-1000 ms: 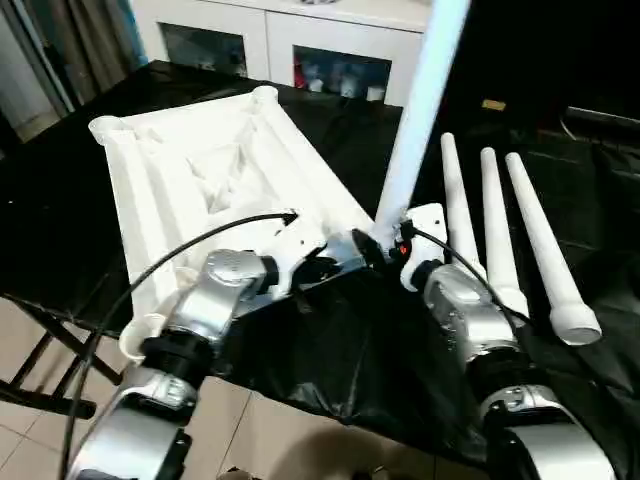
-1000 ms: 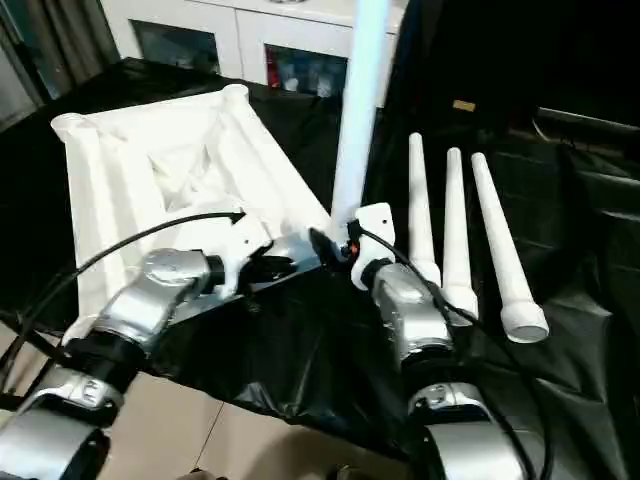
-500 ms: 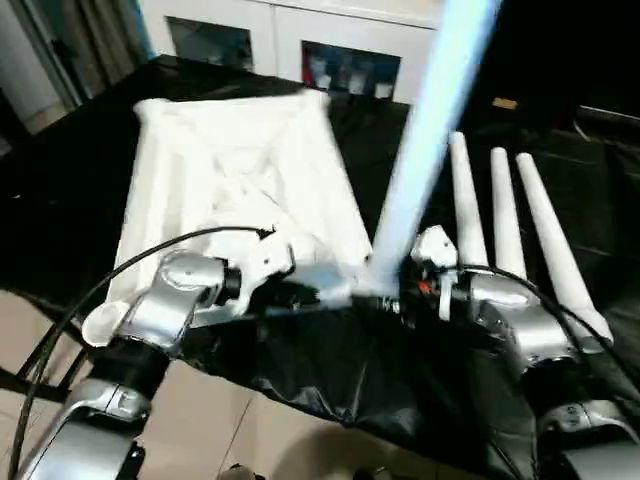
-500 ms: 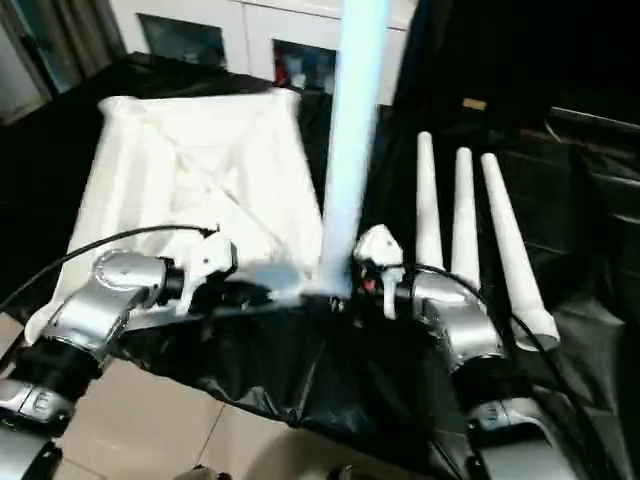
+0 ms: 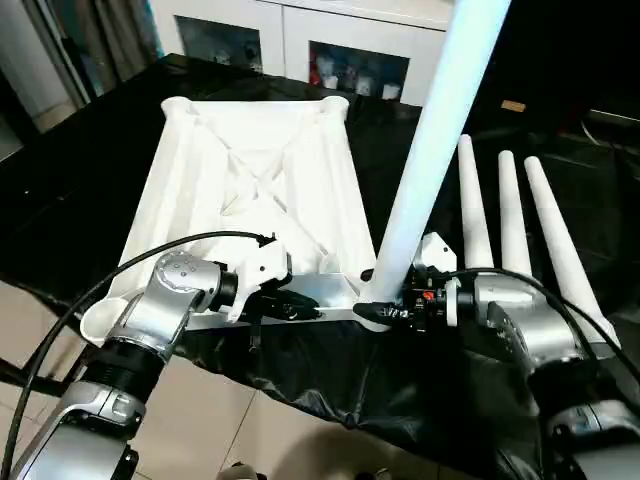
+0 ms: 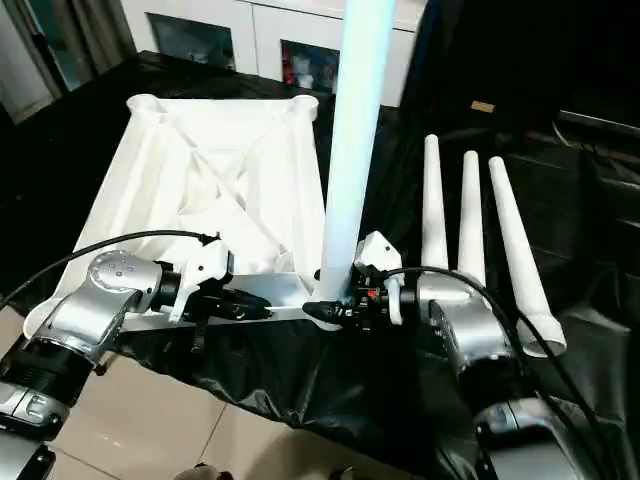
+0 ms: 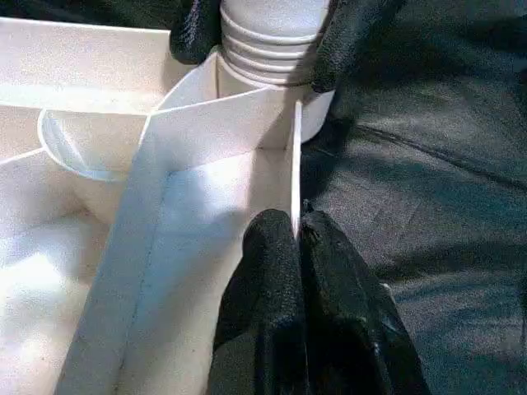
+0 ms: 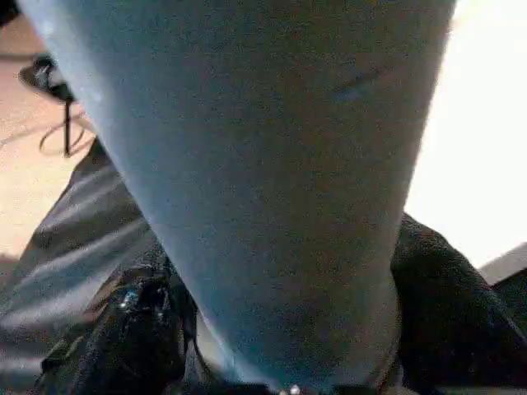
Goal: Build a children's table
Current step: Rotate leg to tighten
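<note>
Seating first leg (image 5: 432, 150) in near corner socket (image 7: 272, 99) of upturned top (image 5: 250, 190).
Left tool (image 7: 298, 239) is pinching top's rim; right tool (image 7: 263, 37) is clasping ridged collar; next, likely pressing and twisting home.

A black cloth (image 5: 90, 190) covers the work surface. Behind it stands a white cabinet (image 5: 300, 30) with glass doors. Curtains (image 5: 95, 40) hang at the left, above a beige tiled floor (image 5: 230, 420).

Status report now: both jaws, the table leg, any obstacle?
Left gripper shut on tabletop wall. Right gripper around upright leg, ridged collar at corner socket. Three spare legs lying aside, nothing blocking.
</note>
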You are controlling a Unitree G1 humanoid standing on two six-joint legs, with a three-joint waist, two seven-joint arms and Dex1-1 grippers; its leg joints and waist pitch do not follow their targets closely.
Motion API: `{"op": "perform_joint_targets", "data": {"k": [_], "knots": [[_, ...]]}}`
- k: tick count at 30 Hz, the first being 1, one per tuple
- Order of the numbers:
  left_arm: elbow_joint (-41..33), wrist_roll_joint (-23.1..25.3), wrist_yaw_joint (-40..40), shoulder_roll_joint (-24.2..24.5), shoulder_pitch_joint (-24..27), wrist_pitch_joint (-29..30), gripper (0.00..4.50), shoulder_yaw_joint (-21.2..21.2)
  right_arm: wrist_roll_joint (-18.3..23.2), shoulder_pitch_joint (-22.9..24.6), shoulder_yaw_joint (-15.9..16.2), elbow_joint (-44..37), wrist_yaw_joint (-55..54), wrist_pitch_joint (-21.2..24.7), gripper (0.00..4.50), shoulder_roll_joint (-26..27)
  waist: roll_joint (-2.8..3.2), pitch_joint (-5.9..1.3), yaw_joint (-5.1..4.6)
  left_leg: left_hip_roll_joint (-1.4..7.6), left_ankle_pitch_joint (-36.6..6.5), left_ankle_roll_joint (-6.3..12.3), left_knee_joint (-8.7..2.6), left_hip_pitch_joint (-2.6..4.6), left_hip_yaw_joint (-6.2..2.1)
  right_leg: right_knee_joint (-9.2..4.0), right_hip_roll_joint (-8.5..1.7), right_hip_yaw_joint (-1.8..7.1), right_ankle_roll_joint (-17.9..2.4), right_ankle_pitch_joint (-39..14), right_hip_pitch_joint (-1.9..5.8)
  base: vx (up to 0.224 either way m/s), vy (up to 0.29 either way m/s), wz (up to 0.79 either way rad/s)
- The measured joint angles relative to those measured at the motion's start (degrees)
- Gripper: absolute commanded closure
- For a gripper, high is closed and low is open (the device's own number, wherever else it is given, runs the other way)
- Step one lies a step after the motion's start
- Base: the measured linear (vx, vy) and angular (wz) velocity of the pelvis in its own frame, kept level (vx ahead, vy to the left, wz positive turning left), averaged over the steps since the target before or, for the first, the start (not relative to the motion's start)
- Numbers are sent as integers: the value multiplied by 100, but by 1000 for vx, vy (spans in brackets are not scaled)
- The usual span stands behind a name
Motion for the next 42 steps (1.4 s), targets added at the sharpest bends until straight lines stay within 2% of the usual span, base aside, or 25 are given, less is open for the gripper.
{"op": "perform_joint_targets", "data": {"k": [5, 8, 13, 16, 17, 18, 25, 27, 30, 36, 42], "knots": [[179, 171, 819, -358, -113, 194, 450, 75, -37, -10, -455, 290, -1420, -129, 175, 524, -1, -1, -38, -1, 12, -26, 5, 11, 0, 2, -1, 7, 1, 7, 22, 0, 0, 0], [326, 374, 1588, -692, -284, 455, 450, 124, -183, -331, -708, 861, -2812, -411, 179, 962, -1, -2, -102, -2, 3, -68, 0, 17, 0, -1, -1, 7, -5, 18, 25, 0, 0, 0], [264, 500, 2332, -1141, -311, 892, 450, 194, -275, -516, -1030, 1176, -4031, -544, 180, 1345, 11, -13, -127, -2, 7, -74, -9, 17, -1, -1, -3, 7, -3, 22, 33, 0, 0, 0], [186, 550, 2519, -1255, -310, 1008, 450, 183, -322, -539, -1136, 1186, -4369, -571, 180, 1457, 11, -14, -118, -1, 9, -71, -10, 9, -1, 0, -2, 7, -1, 22, 33, 0, 0, 0], [174, 560, 2551, -1278, -310, 1030, 450, 184, -331, -539, -1146, 1195, -4458, -613, 145, 1483, 12, -14, -115, -1, 30, -37, -10, 8, -1, -2, -3, 7, 0, 21, 33, 0, 0, 0], [171, 576, 2563, -1298, -310, 1039, 450, 183, -332, -539, -1148, 1207, -4505, -641, 124, 1494, 14, -15, -112, -2, 33, -33, -9, 7, -1, -3, -3, 7, 0, 21, 33, 0, 0, 0], [174, 607, 2636, -1341, -308, 1050, 450, 158, -299, -565, -1164, 1344, -4488, -824, 73, 1528, 16, -21, -105, -3, 34, -33, -6, 7, -1, -2, -4, 8, 0, 22, 36, 0, 0, 0], [151, 607, 2636, -1346, -305, 1049, 450, 131, -333, -506, -1159, 1252, -4389, -854, 53, 1502, 17, -21, -81, -2, 36, -30, -6, 4, -1, -2, -4, 7, 0, 21, 34, 0, 0, 0], [118, 609, 2641, -1361, -305, 1038, 450, 114, -363, -314, -1096, 964, -4185, -783, 53, 1348, 16, -21, -18, -3, 37, -25, -6, 0, -1, -4, -4, 7, 1, 21, 27, 0, 0, 0], [129, 675, 2687, -1406, -310, 926, 450, 48, -296, 369, -859, -188, -3330, -385, 53, 570, 13, -20, 23, -3, 36, -18, -2, -5, -1, -3, -4, 7, 6, 19, 22, 0, 0, 0], [189, 701, 2929, -1456, -307, 789, 450, 43, 106, 791, -862, -1409, -2461, 18, 53, -102, 10, -20, 9, -3, 37, -15, 6, -10, -1, -1, -4, 8, 20, 25, 21, 0, 0, 0]]}}
